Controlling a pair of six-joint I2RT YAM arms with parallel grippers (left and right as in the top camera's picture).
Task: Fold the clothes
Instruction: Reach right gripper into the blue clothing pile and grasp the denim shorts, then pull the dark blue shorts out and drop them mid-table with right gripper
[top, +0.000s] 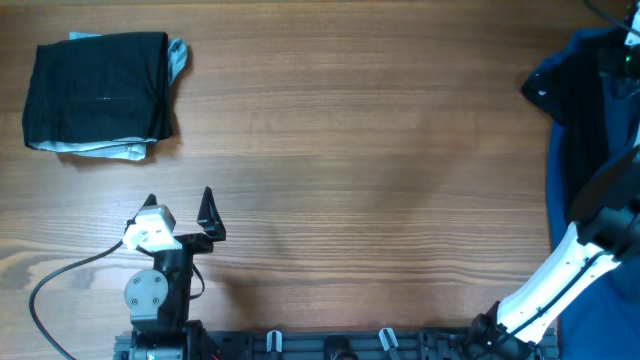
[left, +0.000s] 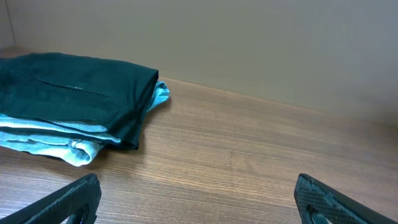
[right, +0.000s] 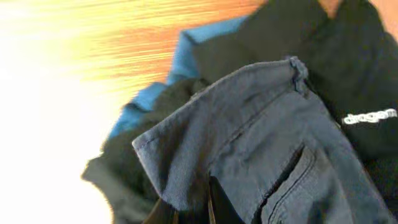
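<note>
A heap of unfolded clothes (top: 580, 110), dark navy and blue, lies at the table's right edge. My right arm (top: 560, 275) reaches into the heap, and its fingers are hidden in the overhead view. The right wrist view shows navy denim-like shorts (right: 261, 143) with a stitched pocket. My right gripper (right: 189, 211) is shut on a fold of their edge. Beneath them lie a black garment with a white logo (right: 367, 118) and a blue one (right: 186, 56). At the near left, my left gripper (top: 178, 200) (left: 198, 193) stands wide open over bare wood, holding nothing.
A folded stack (top: 100, 92) (left: 68, 93), a dark garment on a light blue one, sits at the far left corner. The wooden table (top: 380, 180) stretches between the stack and the heap. A cable (top: 60, 275) loops by the left arm's base.
</note>
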